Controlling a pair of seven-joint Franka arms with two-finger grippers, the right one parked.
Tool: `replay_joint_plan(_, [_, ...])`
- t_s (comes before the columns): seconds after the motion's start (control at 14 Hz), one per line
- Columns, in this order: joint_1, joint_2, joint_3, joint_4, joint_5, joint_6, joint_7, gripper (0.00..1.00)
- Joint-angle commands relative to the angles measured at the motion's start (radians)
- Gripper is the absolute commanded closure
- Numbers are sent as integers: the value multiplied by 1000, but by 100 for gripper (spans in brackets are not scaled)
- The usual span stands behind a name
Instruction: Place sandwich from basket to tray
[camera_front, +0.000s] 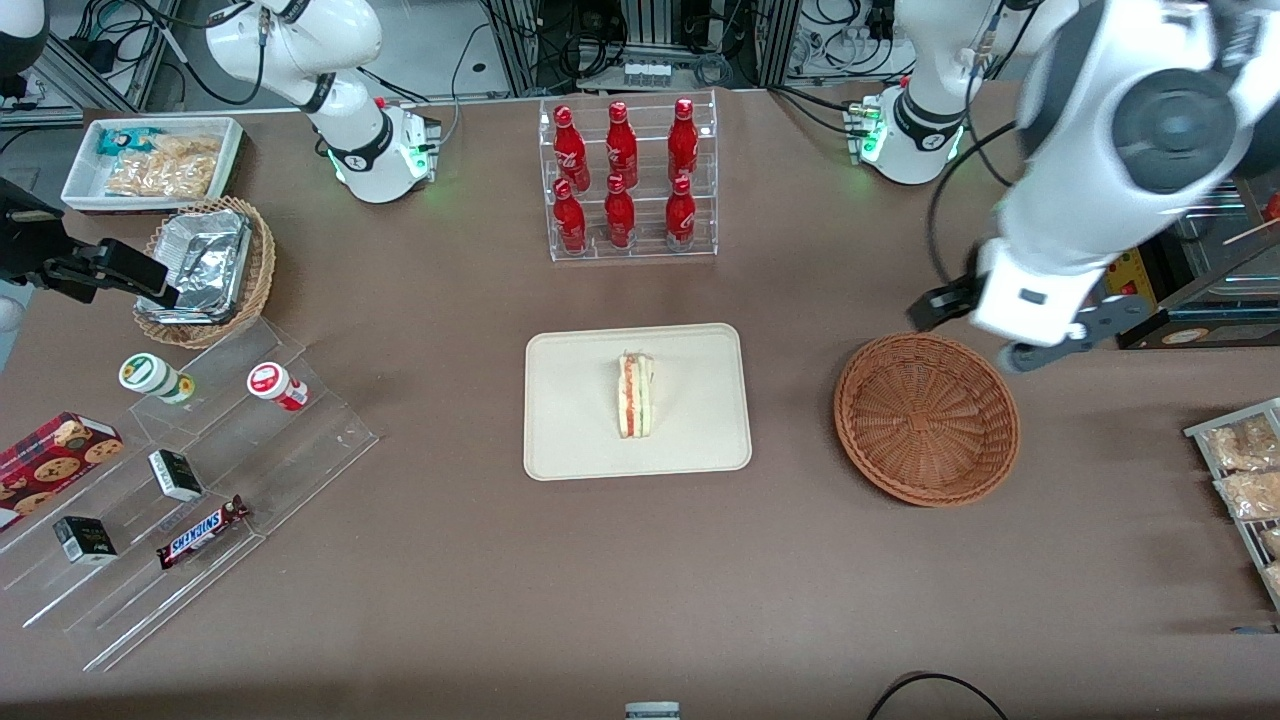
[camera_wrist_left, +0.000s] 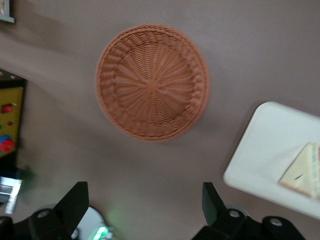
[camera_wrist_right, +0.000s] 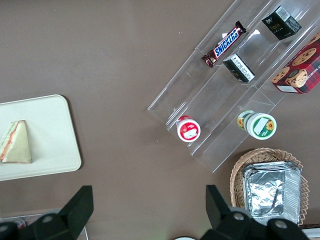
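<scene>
Left arm is hanging at the right of the front frame, wrist tilted down, gripper (camera_front: 1010, 335) hovering high above the basket's (camera_front: 927, 417) rim on the side farther from the camera. Fingers (camera_wrist_left: 74, 204) are sitting wide apart, holding nothing. Basket is showing bare wicker inside. Sandwich (camera_front: 635, 394) is lying on the tray (camera_front: 570, 400) at frame centre, filling edge up. Brown table (camera_front: 640, 590) is carrying a rack of red bottles (camera_front: 625, 175) at upper centre; cables and frames are showing along the top edge.
</scene>
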Motion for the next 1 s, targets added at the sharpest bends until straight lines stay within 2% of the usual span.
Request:
replay_joint_plan(0.0, [71, -124, -10, -140, -12, 2, 150, 0])
replay_joint_plan(0.21, [147, -208, -9, -234, -12, 5, 288, 0])
replay_joint_plan(0.43, [218, -248, -9, -243, -13, 2, 449, 0])
replay_joint_plan(0.64, [259, -234, -16, -211, -21, 7, 470, 0])
replay_joint_plan(0.79, [270, -179, -35, -127, -30, -1, 479, 0])
replay_joint_plan(0.93, [331, -150, -105, -84, -50, -3, 485, 0])
